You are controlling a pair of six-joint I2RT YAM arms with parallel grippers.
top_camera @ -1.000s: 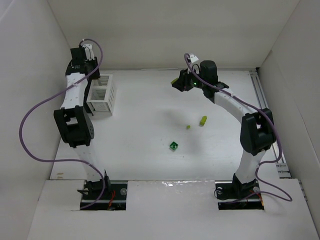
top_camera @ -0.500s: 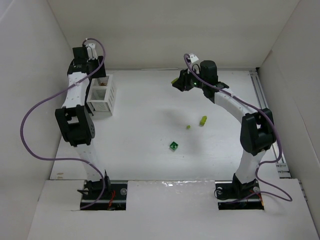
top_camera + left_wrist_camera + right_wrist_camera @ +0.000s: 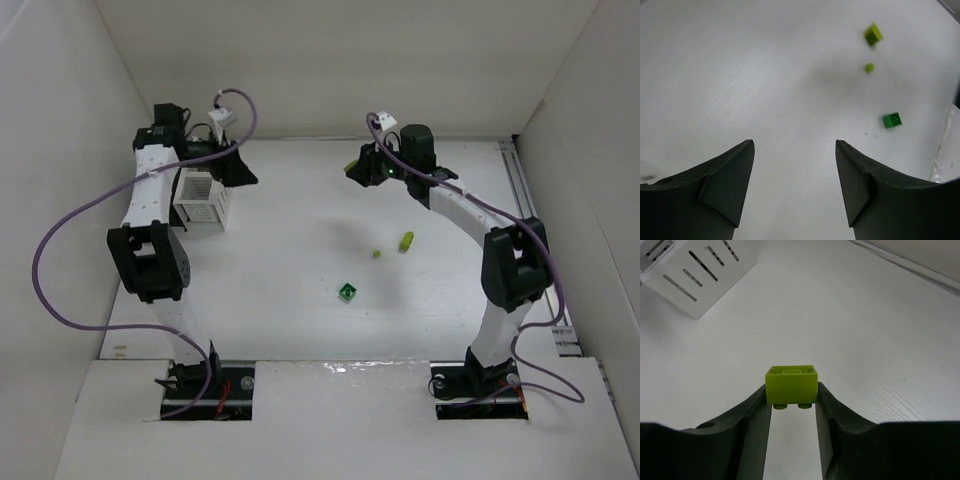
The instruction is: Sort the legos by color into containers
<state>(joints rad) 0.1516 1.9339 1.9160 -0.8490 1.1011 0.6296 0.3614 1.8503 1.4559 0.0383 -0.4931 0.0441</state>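
Legos (image 3: pixel 891 120): three lie loose on the table (image 3: pixel 280 230), well apart from the bin; a fourth is held in the air.

Left arm (image 3: pixel 148 262): rises from its base at near left, elbow bent, forearm reaching to the far-left corner, wrist turned rightward.

White bin (image 3: pixel 203 198): slatted sides, far left, partly hidden by the left arm; contents cannot be told.

Left gripper (image 3: pixel 795 145): jaws parted with nothing between them, hanging over the table beside the bin's far right corner.

Green brick (image 3: pixel 348 292): mid-table, the loose piece nearest the bases.

Small yellow-green piece (image 3: pixel 377 253): just beyond and right of the green brick.

Yellow-green brick (image 3: pixel 407 241): near the small piece, on its right, not touching it.

Held yellow-green brick (image 3: pixel 791 386): pinched by its two sides, studs pointing down, clear of the table.

Right gripper (image 3: pixel 791 392): jaws clamped on that brick, at far centre.

Right arm (image 3: pixel 515 262): base at near right, elbow high by the right edge, forearm stretched leftward and away.
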